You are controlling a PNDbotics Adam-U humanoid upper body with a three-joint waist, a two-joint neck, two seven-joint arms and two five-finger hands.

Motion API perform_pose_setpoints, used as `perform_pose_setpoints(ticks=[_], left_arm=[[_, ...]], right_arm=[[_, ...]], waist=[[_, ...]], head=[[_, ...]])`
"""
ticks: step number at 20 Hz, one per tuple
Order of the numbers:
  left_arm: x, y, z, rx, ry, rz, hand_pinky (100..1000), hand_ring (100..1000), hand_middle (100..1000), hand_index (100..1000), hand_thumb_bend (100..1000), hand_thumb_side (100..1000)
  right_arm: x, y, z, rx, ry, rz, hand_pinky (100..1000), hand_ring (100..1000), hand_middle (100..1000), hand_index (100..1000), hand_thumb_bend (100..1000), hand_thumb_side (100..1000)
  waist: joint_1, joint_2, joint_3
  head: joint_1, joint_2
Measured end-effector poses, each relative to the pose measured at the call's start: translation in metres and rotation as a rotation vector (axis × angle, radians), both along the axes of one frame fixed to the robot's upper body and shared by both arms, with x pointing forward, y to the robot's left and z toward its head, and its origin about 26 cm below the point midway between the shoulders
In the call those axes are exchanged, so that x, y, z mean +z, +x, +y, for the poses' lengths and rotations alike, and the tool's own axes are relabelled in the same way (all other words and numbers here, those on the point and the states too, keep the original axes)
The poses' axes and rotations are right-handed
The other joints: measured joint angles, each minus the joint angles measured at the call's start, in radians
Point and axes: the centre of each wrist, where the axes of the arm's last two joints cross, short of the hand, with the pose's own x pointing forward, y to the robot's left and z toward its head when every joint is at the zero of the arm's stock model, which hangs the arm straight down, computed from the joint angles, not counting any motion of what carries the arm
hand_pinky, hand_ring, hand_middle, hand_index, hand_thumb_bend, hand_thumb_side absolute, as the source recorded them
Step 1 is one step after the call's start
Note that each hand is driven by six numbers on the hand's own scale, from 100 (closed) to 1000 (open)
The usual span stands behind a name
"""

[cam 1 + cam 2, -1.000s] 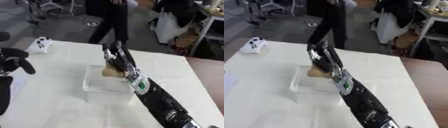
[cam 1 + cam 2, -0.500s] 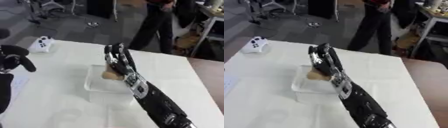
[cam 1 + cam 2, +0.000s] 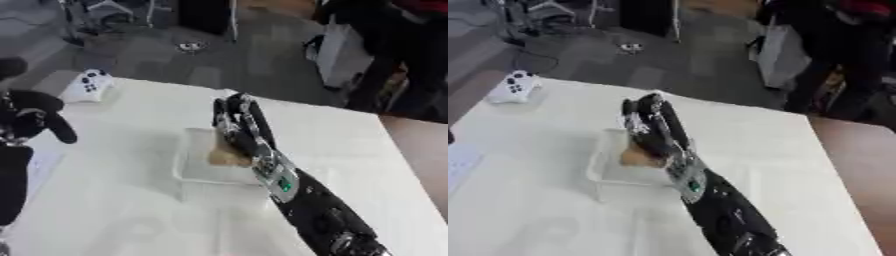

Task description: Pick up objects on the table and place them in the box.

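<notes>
The right robot hand (image 3: 238, 125) reaches in from the lower right corner of the worktop (image 3: 131, 210), its black and silver forearm running up across the white surface to a clear shallow box (image 3: 197, 170) that sits near the middle of the worktop. The robot hand is over the box's right half, with its fingers (image 3: 651, 120) curled over the object there. A small tan, lumpy object (image 3: 229, 156) is held over the box in the curled fingers of that robot hand; the view is soft here, so it may be touching the thumb side, but whether the thumb grips it cannot be told. The object appears to be held up at or above the box's rim, not resting in the box.

The left robot hand (image 3: 35, 122) shows at the left edge of the worktop in the left eye view, raised above the surface with black fingers bent loosely and holding nothing. It is well apart from the box.

A white game controller (image 3: 514, 86) lies at the far left corner of the worktop, close to the edge, well apart from both the box and the right robot hand.
</notes>
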Motion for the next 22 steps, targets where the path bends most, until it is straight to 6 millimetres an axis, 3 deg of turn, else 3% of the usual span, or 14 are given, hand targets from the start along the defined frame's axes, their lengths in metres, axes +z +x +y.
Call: perform_pose_setpoints(ticks=[3, 5, 6, 10, 12, 14, 15, 18, 19, 20, 21, 22], left_arm=[[0.000, 0.000, 0.000, 0.000, 0.000, 0.000, 455, 674, 773, 728, 746, 720], [0.000, 0.000, 0.000, 0.000, 0.000, 0.001, 454, 674, 773, 728, 745, 723], [-0.001, 0.000, 0.000, 0.001, 0.000, 0.002, 453, 674, 773, 728, 744, 723], [-0.005, -0.001, 0.002, 0.008, 0.003, 0.015, 449, 676, 774, 728, 740, 729], [-0.009, -0.002, 0.004, 0.020, 0.008, 0.029, 446, 677, 775, 728, 735, 734], [-0.014, -0.003, 0.010, 0.045, 0.019, 0.048, 446, 677, 775, 728, 735, 735], [-0.016, -0.003, 0.012, 0.057, 0.023, 0.056, 439, 679, 777, 728, 726, 746], [-0.027, -0.006, 0.022, 0.112, 0.048, 0.090, 435, 680, 779, 728, 720, 753], [-0.030, -0.007, 0.024, 0.128, 0.055, 0.100, 430, 681, 780, 728, 712, 762], [-0.034, -0.008, 0.027, 0.146, 0.064, 0.112, 430, 681, 780, 728, 712, 761], [-0.037, -0.010, 0.030, 0.161, 0.071, 0.122, 426, 682, 781, 728, 705, 769], [-0.041, -0.011, 0.033, 0.178, 0.079, 0.133, 425, 683, 781, 728, 704, 771]], right_arm=[[0.000, 0.000, 0.002, 0.042, -0.080, -0.013, 706, 638, 751, 804, 337, 1000], [0.000, -0.001, 0.002, 0.077, -0.129, -0.017, 819, 729, 804, 852, 321, 1000], [0.001, -0.001, 0.002, 0.093, -0.148, -0.018, 832, 756, 824, 874, 328, 1000], [0.007, -0.001, 0.001, 0.133, -0.185, -0.002, 792, 761, 848, 900, 330, 1000], [0.017, -0.001, -0.008, 0.129, -0.183, 0.005, 674, 715, 814, 877, 296, 1000], [0.036, -0.003, -0.023, 0.124, -0.159, 0.001, 657, 704, 803, 872, 294, 1000], [0.045, -0.005, -0.034, 0.120, -0.144, -0.001, 565, 650, 758, 834, 280, 1000], [0.064, -0.027, -0.074, 0.124, -0.065, 0.002, 518, 613, 733, 813, 267, 1000], [0.068, -0.038, -0.088, 0.127, -0.034, 0.005, 435, 560, 681, 782, 224, 1000], [0.072, -0.050, -0.100, 0.138, 0.006, 0.007, 437, 561, 684, 784, 225, 1000], [0.073, -0.063, -0.111, 0.148, 0.047, 0.012, 406, 542, 642, 753, 151, 1000], [0.073, -0.078, -0.121, 0.161, 0.096, 0.014, 405, 542, 637, 749, 142, 1000]], waist=[[0.000, 0.000, -0.001], [0.000, 0.000, -0.006], [0.000, 0.000, -0.010], [0.000, -0.006, -0.033], [0.000, -0.013, -0.055], [0.000, -0.023, -0.084], [0.000, -0.027, -0.094], [0.003, -0.042, -0.135], [0.006, -0.046, -0.145], [0.010, -0.050, -0.158], [0.012, -0.056, -0.170], [0.014, -0.061, -0.181]], head=[[0.003, 0.000], [0.006, 0.001], [0.011, 0.001], [0.026, 0.003], [0.043, 0.002], [0.080, -0.013], [0.103, -0.026], [0.213, -0.094], [0.246, -0.118], [0.277, -0.142], [0.303, -0.162], [0.325, -0.183]])
